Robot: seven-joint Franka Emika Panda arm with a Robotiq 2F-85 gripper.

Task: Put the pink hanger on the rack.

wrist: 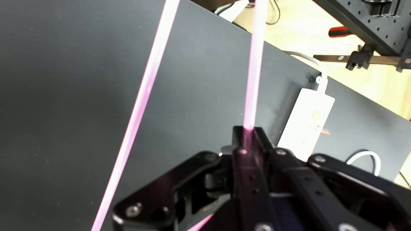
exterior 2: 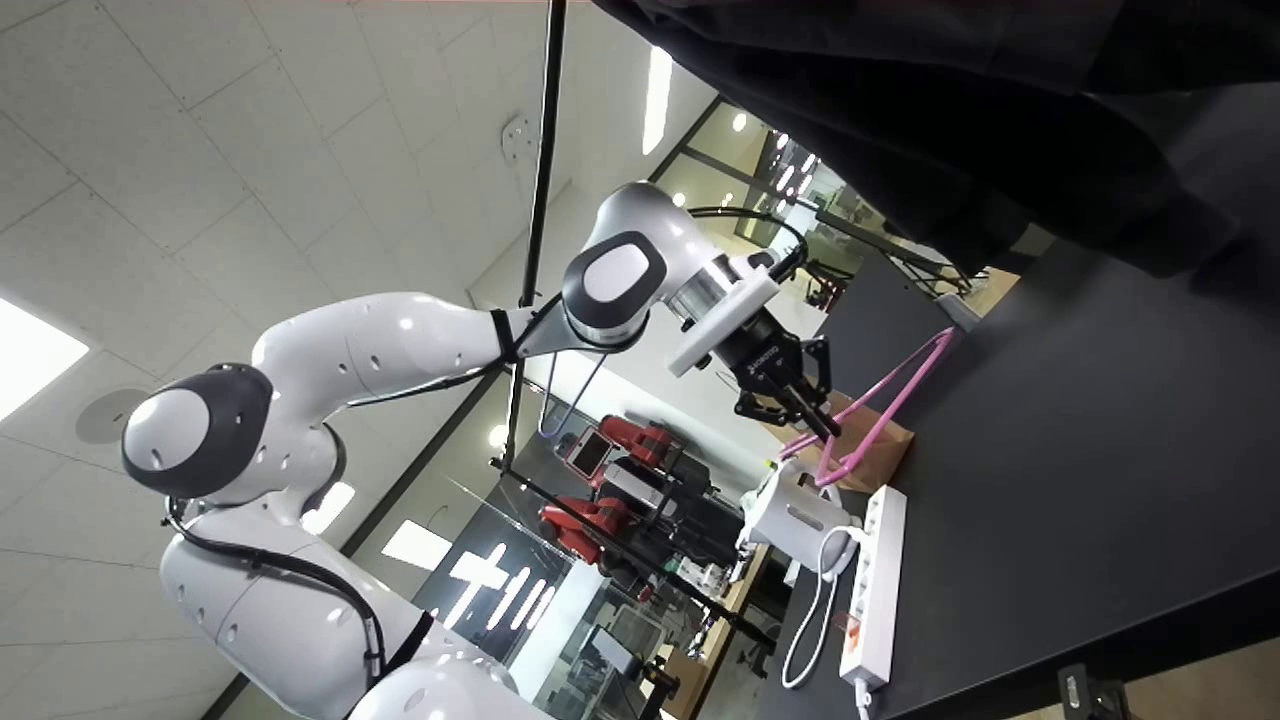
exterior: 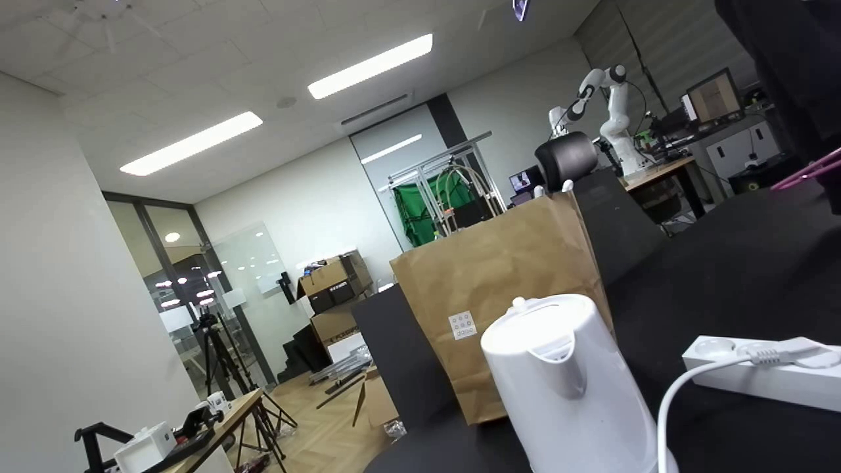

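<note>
So I've got my white-and-dark-grey jointed arm (exterior 2: pixel 400 345) bent at the elbow and reaching over the flat black tabletop (wrist: pixel 199 80), wrist slanted down toward it. The black two-finger gripper (wrist: pixel 248 134) is pinched tight on one bar of the thin magenta-pink triangular hanger (wrist: pixel 254 70), and that's over the tabletop, left of the white rectangular power strip (wrist: pixel 306 125) in the wrist view.
</note>
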